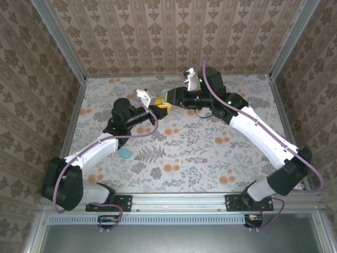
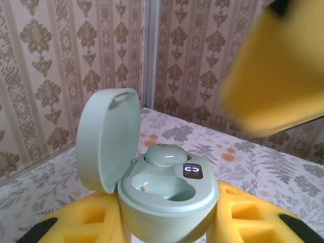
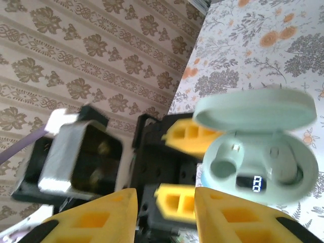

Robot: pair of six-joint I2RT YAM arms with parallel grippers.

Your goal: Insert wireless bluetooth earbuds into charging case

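Note:
A mint-green charging case (image 2: 169,195) stands with its lid (image 2: 107,139) swung open to the left, and my left gripper (image 2: 169,217) is shut on its body with a yellow finger on either side. One earbud (image 2: 164,154) sits in the far slot. The near slot (image 2: 161,185) is bare and the display is lit. In the right wrist view the case (image 3: 263,162) is at the right, with the seated earbud (image 3: 223,167) showing. My right gripper (image 3: 164,195) is open with nothing between its fingers, close beside the case (image 1: 158,105). A small mint piece (image 1: 125,153), earbud-like, lies on the table.
The floral table (image 1: 184,158) is walled with patterned panels on three sides. Both grippers meet above the table's middle back (image 1: 167,100). The right gripper's blurred yellow finger (image 2: 273,71) hangs just above and right of the case.

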